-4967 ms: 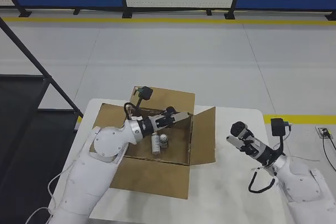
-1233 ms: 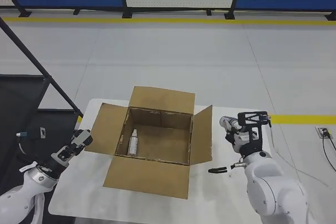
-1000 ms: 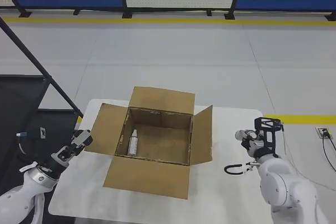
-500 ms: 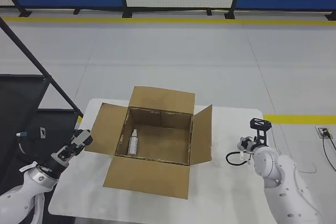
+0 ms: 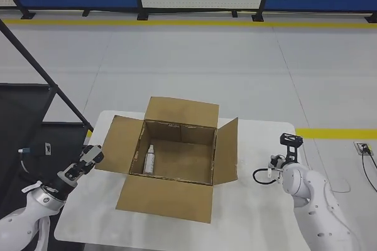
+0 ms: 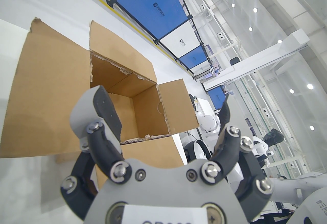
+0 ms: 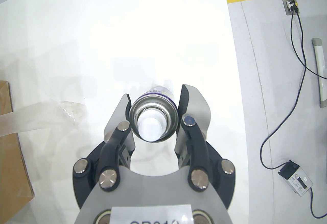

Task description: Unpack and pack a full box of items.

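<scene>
Once the right hand (image 7: 154,101) had swung out from beside the box (image 5: 166,197) and dropped low, it held the can (image 7: 153,117) pinched upright between its fingers, worktop (image 7: 153,31) right below. Likely one more item nearly unpacked. Left hand (image 6: 163,105) had pulled back out, spread wide and empty, box just ahead. One bottle (image 5: 149,158) lay inside, by the wall nearest that hand.

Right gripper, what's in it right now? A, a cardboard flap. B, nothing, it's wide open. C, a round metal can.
C: in the right wrist view the right gripper is shut on a round metal can, a finger pressing each side, over the white table.
</scene>
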